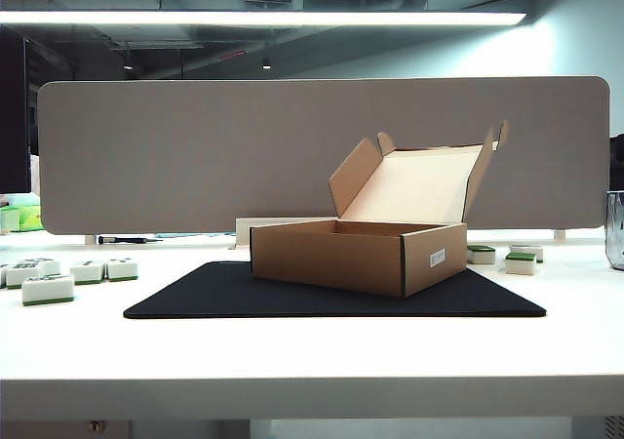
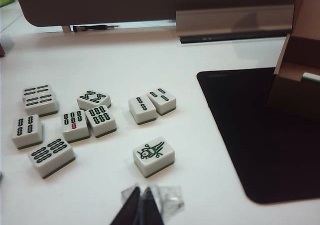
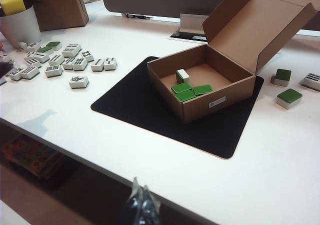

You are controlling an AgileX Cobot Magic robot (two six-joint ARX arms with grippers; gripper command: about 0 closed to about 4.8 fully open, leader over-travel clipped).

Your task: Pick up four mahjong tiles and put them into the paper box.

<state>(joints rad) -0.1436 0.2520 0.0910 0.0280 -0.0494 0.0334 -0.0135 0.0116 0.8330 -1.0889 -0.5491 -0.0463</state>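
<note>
The tabletop point(image 3: 280, 150) carries a black mat point(image 3: 150, 110) near its middle, probably to steady the paper box point(image 3: 220, 97), which sits on it with its lid flapped back. Four mahjong tiles point(image 3: 187, 87) lie inside, apparently three green backs up and one on edge, so the task looks done. The left tool point(image 2: 141, 205) hangs closed and empty near loose tiles point(image 2: 75, 122) by the left edge. The right tool point(image 3: 142, 205), seemingly closed, hovers off the front edge.

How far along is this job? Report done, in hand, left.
Done: four green-backed mahjong tiles lie inside the open paper box. In hand: nothing; left gripper shut above the scattered tiles, right gripper shut off the table's near edge. Left: apparently nothing.
</note>
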